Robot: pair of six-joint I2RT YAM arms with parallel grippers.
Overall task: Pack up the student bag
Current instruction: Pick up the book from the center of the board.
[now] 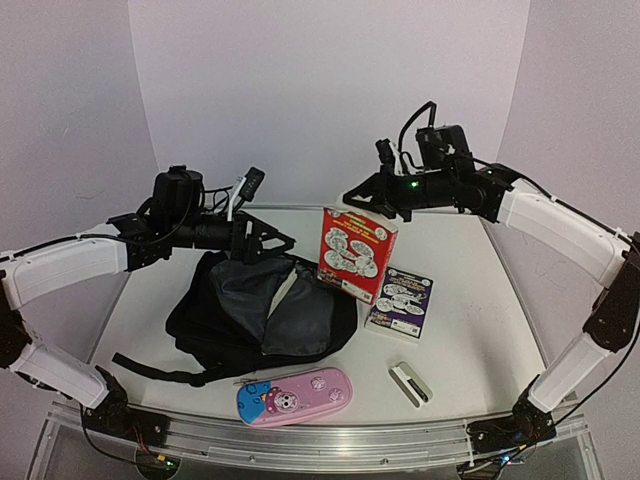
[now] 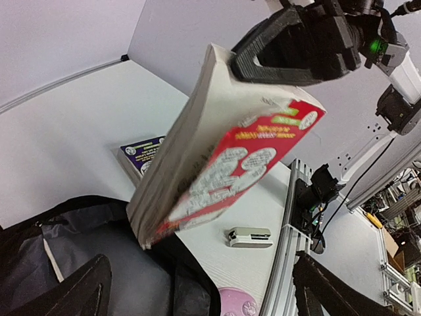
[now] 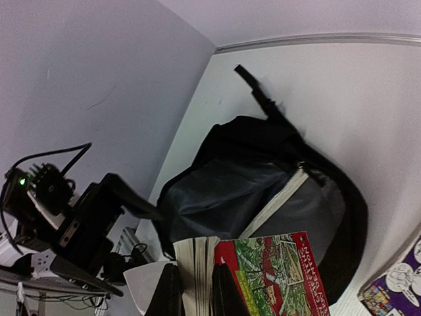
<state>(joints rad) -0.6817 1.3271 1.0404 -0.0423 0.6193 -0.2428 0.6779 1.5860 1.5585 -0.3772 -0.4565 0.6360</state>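
Observation:
The black student bag [image 1: 260, 315] lies left of centre with its mouth open and grey lining [image 3: 230, 197] showing. My right gripper [image 1: 362, 200] is shut on the top edge of a thick red paperback [image 1: 355, 250]. It holds the book upright, with its lower end at the bag's right rim. In the right wrist view its fingers [image 3: 172, 289] pinch the book's pages [image 3: 197, 263] above the open bag. My left gripper [image 1: 280, 243] is in the air well above the bag, jaws wide apart and empty. In the left wrist view the red book [image 2: 223, 151] hangs over the bag [image 2: 79, 263].
A purple book [image 1: 400, 302] lies flat to the right of the bag. A small stapler [image 1: 411, 382] sits near the front right. A pink-and-blue pencil case [image 1: 293, 397] lies at the front edge. One bag strap [image 1: 150, 368] trails to the front left.

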